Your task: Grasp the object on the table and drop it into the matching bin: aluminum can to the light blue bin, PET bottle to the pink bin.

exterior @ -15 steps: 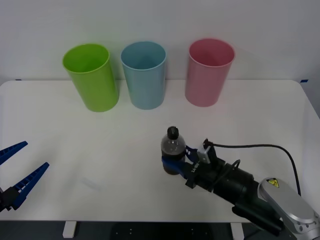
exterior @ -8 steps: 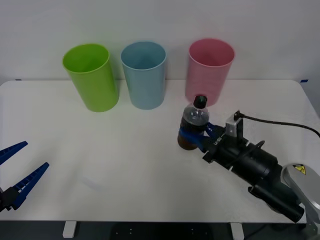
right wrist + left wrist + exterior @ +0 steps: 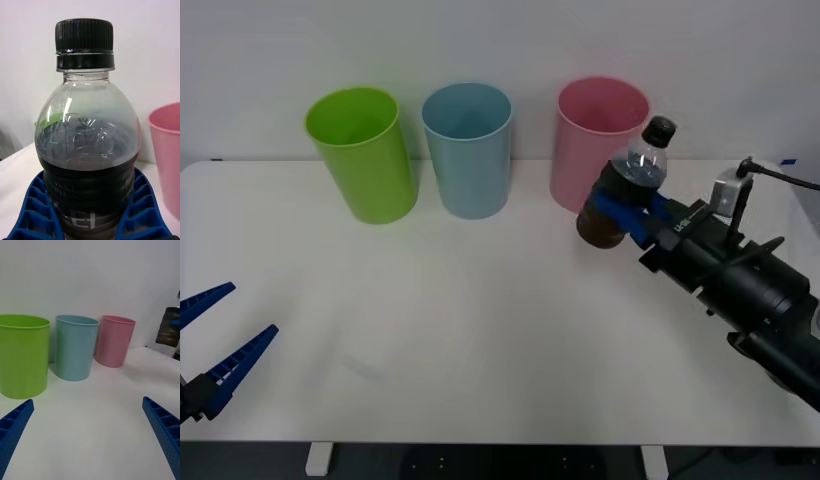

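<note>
The right gripper [image 3: 627,213] is up off the table [image 3: 480,330], its blue ribbed fingers [image 3: 35,204] closed around the dark label band of the PET bottle [image 3: 628,185], one on either side. The bottle is clear of the tabletop and leans a little, its black cap [image 3: 659,129] tipped up and to the right. Just beside the gripper, on its left and slightly behind, stands the pink bin [image 3: 598,142]; the bottle's lower part overlaps the bin's right side from the front view, and the cap sits about level with the bin's rim, off to its right rather than over the opening. Farther left of the gripper come the light blue bin [image 3: 468,148] and then the lime green bin [image 3: 363,152], all three upright in a row. The left gripper [image 3: 215,345] hangs high above the near left edge of the table, fingers spread wide with nothing between them, well apart from the bins.
</note>
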Robot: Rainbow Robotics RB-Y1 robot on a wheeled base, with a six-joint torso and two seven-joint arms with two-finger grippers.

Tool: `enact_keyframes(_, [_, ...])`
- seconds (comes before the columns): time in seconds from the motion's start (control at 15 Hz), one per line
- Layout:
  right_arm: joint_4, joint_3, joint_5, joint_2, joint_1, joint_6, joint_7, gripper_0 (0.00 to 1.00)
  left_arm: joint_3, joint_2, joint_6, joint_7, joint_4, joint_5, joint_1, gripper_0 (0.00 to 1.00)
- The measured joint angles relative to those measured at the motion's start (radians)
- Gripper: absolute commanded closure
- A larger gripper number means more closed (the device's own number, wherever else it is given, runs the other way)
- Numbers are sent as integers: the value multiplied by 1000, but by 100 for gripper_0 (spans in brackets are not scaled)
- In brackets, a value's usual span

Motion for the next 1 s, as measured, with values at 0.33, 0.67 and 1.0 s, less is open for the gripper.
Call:
enact_keyframes(0.33, [-120,-41,0,-81,-3,80,-177,100,0,0,0,0,0,0,0,0])
enact_keyframes(0.67, [-70,-40,-1,-164,-130,141,-211,100,0,0,0,0,0,0,0,0])
enact_keyframes(1.0, [146,3,-7,-192,-350,142,-203,100,0,0,0,0,0,0,0,0])
